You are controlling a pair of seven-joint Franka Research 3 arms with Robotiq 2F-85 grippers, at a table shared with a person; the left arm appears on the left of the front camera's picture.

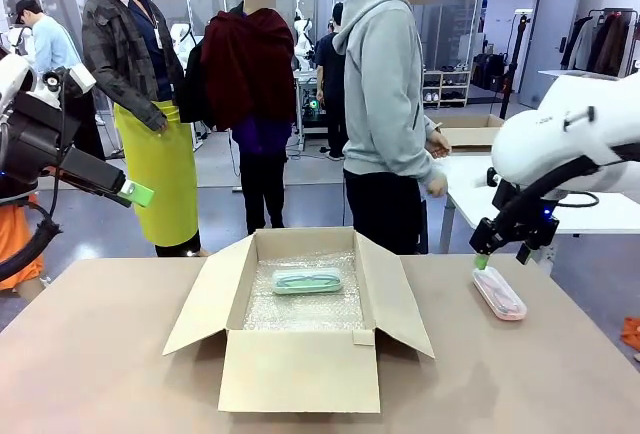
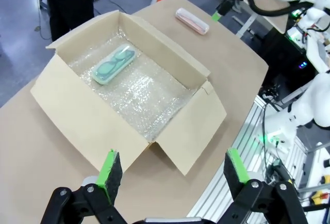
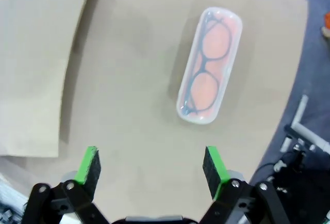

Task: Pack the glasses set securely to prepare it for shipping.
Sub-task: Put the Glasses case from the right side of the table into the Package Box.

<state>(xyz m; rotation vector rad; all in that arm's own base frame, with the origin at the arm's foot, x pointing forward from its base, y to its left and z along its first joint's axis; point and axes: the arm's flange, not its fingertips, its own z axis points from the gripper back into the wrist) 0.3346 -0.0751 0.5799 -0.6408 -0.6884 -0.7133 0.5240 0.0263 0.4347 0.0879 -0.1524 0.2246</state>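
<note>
A pale mint green case (image 1: 307, 280) of the glasses set lies on bubble wrap inside the open cardboard box (image 1: 300, 364); from the left wrist it shows as the mint case (image 2: 113, 64) near the box's far side. The pale pink case (image 1: 499, 294) lies flat on the table to the right of the box, with dark-framed glasses visible through its lid (image 3: 210, 64). My right gripper (image 1: 482, 261) hovers open just above the pink case's near-left end, holding nothing (image 3: 152, 167). My left gripper (image 1: 142, 194) is raised high at the left, open and empty (image 2: 172, 170).
The box's flaps (image 1: 204, 296) stand spread outward on all sides. A person in a grey hoodie (image 1: 385, 94) stands beyond the table's far edge, with others behind. A white table with another box (image 1: 470, 136) stands at the back right. The table's right edge (image 3: 289, 79) runs close beside the pink case.
</note>
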